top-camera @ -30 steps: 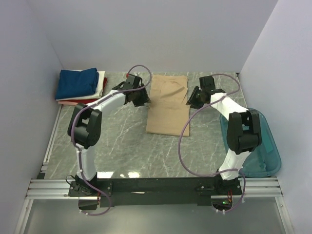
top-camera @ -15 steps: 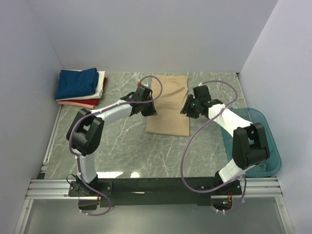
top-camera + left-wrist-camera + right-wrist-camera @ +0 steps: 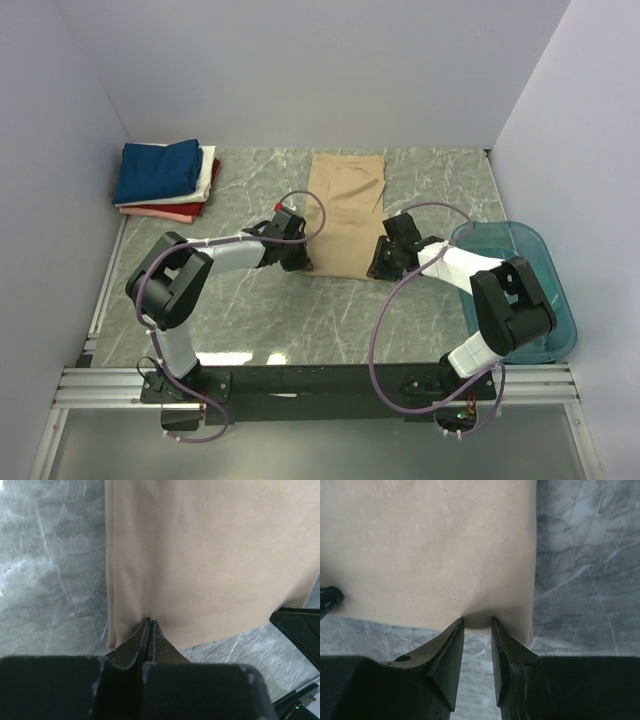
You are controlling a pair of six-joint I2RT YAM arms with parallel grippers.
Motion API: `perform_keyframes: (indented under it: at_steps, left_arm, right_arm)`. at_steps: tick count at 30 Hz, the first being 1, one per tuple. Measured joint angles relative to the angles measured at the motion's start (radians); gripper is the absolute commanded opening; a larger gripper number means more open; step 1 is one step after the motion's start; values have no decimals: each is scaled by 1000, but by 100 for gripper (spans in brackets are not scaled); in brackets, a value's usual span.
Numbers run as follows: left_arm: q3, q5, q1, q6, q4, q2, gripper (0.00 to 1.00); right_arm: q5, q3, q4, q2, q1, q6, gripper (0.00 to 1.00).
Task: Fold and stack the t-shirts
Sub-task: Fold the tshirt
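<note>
The tan t-shirt [image 3: 345,205] lies flat as a long folded strip in the middle of the table. My left gripper [image 3: 297,262] is at its near left corner. In the left wrist view the jaws [image 3: 150,621] are shut, their tips over the shirt's near hem [image 3: 200,555]. My right gripper [image 3: 379,267] is at the near right corner. In the right wrist view its jaws [image 3: 477,621] stand slightly apart, with the hem of the shirt [image 3: 430,545] between the tips. The stack of folded t-shirts [image 3: 165,182], navy blue on top of white, red and pink, sits at the far left.
A teal translucent tub [image 3: 555,300] sits at the right edge, beside the right arm. White walls close in the left, back and right. The black rail with the arm bases runs along the near edge.
Both grippers have moved from the shirt's far half down its sides to its near corners. The shirt itself has not visibly moved.
</note>
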Motion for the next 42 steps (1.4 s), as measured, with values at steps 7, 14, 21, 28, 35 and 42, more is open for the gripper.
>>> perform_keyframes:
  at_steps: [7, 14, 21, 28, 35, 42]
  left_arm:
    - [-53, -8, -8, -16, 69, -18, 1]
    - [-140, -21, -33, -27, 124, -74, 1]
    - [-253, -30, -72, -50, 146, -167, 1]
    - [-383, -51, -142, -88, 114, -312, 1]
    - [-487, -57, -201, -145, 32, -490, 1]
    - [-483, -101, -206, -150, -74, -639, 12]
  right_arm:
    - [1, -24, 42, -6, 2, 10, 34]
    - [6, -82, 77, -54, 24, 16, 32]
    - [7, -197, 98, -171, 89, 44, 32]
    - [4, -311, 84, -319, 179, 102, 32]
    - [-1, -410, 22, -491, 238, 168, 32]
    - [11, -404, -147, -641, 248, 186, 32]
